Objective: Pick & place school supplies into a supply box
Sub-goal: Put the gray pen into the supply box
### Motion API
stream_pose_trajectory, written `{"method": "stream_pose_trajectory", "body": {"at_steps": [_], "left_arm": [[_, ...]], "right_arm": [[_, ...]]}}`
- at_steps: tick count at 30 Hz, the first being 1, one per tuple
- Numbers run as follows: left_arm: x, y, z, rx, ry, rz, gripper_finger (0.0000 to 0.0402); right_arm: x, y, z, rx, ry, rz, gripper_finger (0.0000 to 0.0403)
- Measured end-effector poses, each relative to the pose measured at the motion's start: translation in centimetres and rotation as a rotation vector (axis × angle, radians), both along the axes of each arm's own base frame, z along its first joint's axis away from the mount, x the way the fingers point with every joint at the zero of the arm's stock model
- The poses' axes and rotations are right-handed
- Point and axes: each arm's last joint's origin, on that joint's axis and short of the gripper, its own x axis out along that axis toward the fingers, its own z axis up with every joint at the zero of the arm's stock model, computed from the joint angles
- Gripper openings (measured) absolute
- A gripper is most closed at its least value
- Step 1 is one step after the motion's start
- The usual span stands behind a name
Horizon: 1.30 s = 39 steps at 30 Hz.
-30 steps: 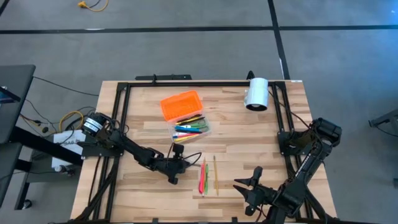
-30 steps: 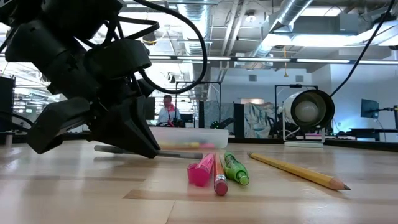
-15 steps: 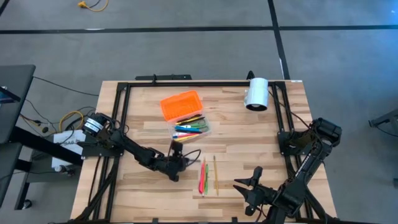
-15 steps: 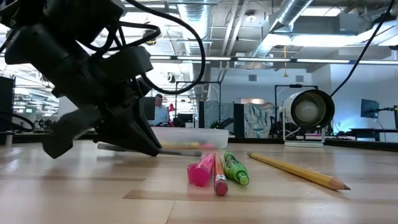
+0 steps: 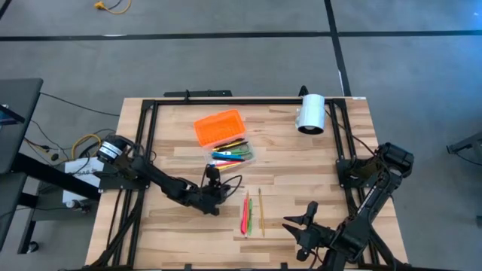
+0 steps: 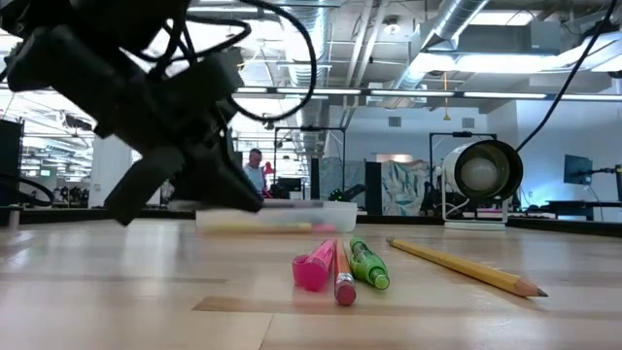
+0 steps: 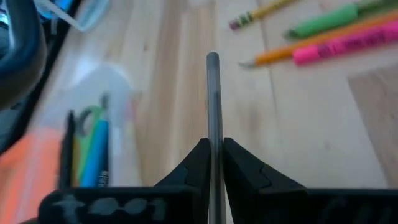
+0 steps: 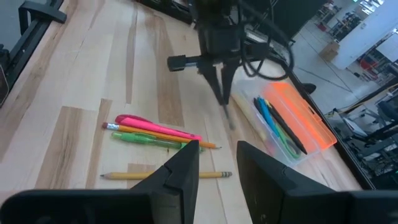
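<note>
Left pincer [image 5: 214,183]: over the middle of the tabletop [image 5: 173,218], just short of the supply box [image 5: 228,143]; its fingers [image 7: 239,169] are pinched on a slim grey pen [image 7: 213,106], held clear of the wood

Right pincer [image 5: 303,223]: parked by the near right corner of the tabletop, fingers [image 8: 180,171] parted, nothing between them

Supply box: toward the far edge, left of centre; clear base holding green, blue, yellow, red and black pens; orange lid [image 5: 219,126] hinged open on its far side

Loose supplies, near edge at the middle, lying side by side: pink highlighter [image 6: 314,266], orange pencil [image 6: 342,275] with pink eraser, green pen [image 6: 368,263], and slightly apart a yellow pencil [image 6: 465,265]

White cylinder [image 5: 309,114]: far right corner of the tabletop, on its side
</note>
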Motion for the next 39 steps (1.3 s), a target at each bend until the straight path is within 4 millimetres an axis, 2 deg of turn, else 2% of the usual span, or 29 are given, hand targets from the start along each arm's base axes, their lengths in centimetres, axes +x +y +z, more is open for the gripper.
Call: {"method": "stream_pose_trajectory", "body": {"at_steps": [6, 11, 21, 27, 34, 39], "left_arm": [[0.1, 0.6, 2.1, 0.027, -0.084, 0.049, 0.0020], [0.6, 2.6, 3.6, 0.012, -0.133, 0.116, 0.0020], [1.8, 8.5, 3.7, -0.063, -0.128, 0.247, 0.0020], [1.9, 10.9, 3.6, -0.109, -0.130, 0.296, 0.0020], [1.9, 11.8, 3.6, -0.126, -0.142, 0.336, 0.0027], [1.9, 11.9, 3.6, -0.112, -0.146, 0.351, 0.0054]], "right_arm": [[-0.2, -1.0, -2.1, -0.008, 0.007, -0.017, 0.0102], [-0.2, -1.9, -3.3, 0.004, 0.004, -0.044, 0.0102], [0.0, -1.9, -3.3, 0.010, -0.002, -0.048, 0.0102], [0.0, -1.9, -3.3, 0.010, -0.001, -0.048, 0.0102], [0.0, -1.9, -3.3, 0.010, -0.001, -0.048, 0.0102], [0.0, -1.9, -3.3, 0.010, 0.000, -0.048, 0.0102]]}}
